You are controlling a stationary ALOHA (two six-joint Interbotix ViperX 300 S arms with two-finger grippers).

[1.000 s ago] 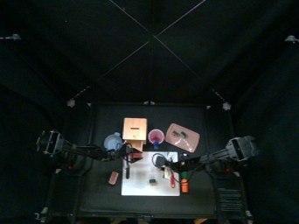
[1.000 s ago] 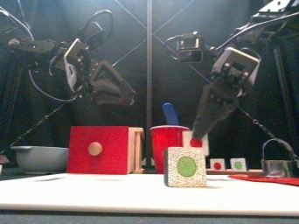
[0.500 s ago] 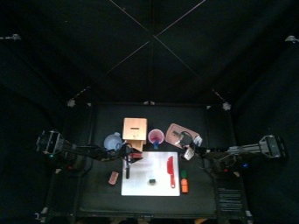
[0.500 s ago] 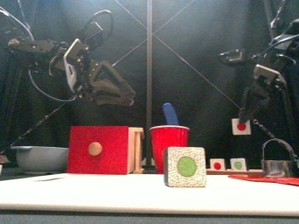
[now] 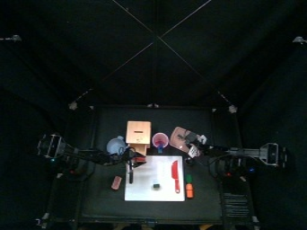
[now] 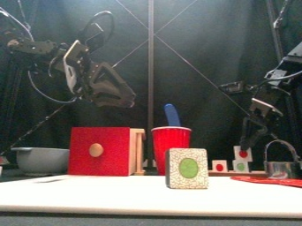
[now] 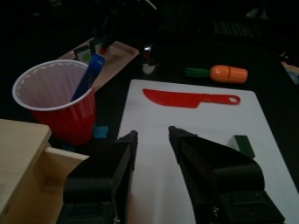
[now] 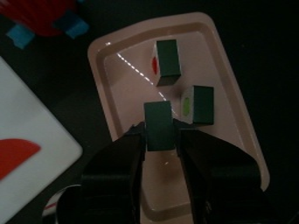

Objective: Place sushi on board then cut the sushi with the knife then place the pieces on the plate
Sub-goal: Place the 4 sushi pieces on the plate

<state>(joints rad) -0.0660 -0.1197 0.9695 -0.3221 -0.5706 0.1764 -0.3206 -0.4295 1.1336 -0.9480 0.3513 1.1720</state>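
My right gripper [image 8: 163, 133] is shut on a dark green sushi piece [image 8: 156, 118] and hangs low over the pink tray [image 8: 233, 166]. Two more pieces [image 8: 167, 59] [image 8: 198, 103] lie on that tray [image 5: 184, 135]. From the front, the right gripper [image 6: 246, 141] is at the far right. One sushi piece [image 6: 186, 168] stands on the white board [image 5: 150, 171], with the red knife [image 5: 175, 171] lying flat beside it. My left gripper [image 7: 152, 144] is open and empty, above the board's left edge near the red cup [image 7: 56, 98].
The red cup [image 6: 171, 146] holds a blue knife [image 6: 171, 113], and the wooden box [image 6: 101, 150] stands beside it. A blue-grey bowl [image 6: 41, 159] sits far left, a metal cutter [image 6: 280, 163] far right. An orange toy [image 5: 188, 189] lies right of the board, a small pink toy [image 5: 117, 182] left of it.
My right gripper carried the sushi piece from above the board rightward to the tray and then lowered it. The left arm has not moved.
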